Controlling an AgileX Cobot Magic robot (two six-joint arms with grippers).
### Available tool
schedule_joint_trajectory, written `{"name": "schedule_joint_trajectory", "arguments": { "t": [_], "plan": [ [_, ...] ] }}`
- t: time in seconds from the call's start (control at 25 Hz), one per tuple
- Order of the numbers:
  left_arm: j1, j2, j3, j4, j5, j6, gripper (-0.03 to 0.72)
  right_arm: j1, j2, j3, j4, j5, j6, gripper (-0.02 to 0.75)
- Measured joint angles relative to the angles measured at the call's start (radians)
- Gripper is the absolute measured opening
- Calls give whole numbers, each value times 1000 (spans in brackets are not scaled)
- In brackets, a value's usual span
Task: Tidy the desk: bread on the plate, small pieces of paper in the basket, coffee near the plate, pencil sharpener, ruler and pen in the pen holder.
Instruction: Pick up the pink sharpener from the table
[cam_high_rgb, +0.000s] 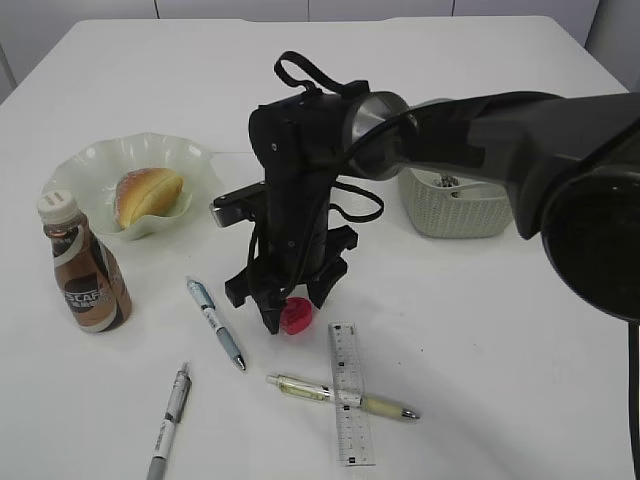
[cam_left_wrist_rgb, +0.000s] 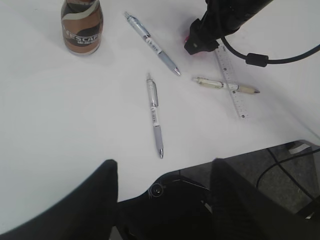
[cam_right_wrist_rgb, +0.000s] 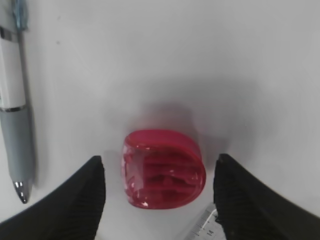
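Between the spread right gripper (cam_right_wrist_rgb: 160, 200) fingers, untouched: red pencil sharpener (cam_right_wrist_rgb: 162, 169), small, hard, light, probably slippery; best pinched across flat sides.

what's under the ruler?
The yellowish pen lies crosswise under the ruler, sticking out on both sides; its middle is covered. Otherwise only the bare desk shows around it. The red sharpener sits apart near the ruler's top end.

The coffee (cam_high_rgb: 85, 277) label reads "SCAF" in white letters, part of a brand name, while the ruler (cam_high_rgb: 349, 392) markings and the pens' print are too small to read.
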Motion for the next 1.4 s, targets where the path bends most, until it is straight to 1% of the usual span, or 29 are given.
{"name": "schedule_joint_trajectory", "arguments": {
  "t": [0.56,0.68,0.8,0.88,1.04,1.24,1.4],
  "plan": [
    [0,0,0,0,0,0,433,0,22,0,0,0,-16,496],
    [0,0,0,0,0,0,433,0,22,2,0,0,-21,458],
    [0,0,0,0,0,0,433,0,22,2,0,-6,-21,379],
    [0,0,0,0,0,0,433,0,22,2,-4,-8,-23,355],
    [0,0,0,0,0,0,433,0,22,2,-6,-8,-25,331],
    [0,0,0,0,0,0,433,0,22,2,-10,39,-25,328],
    [0,0,0,0,0,0,433,0,22,-2,-13,47,-25,328]
  ]
}}
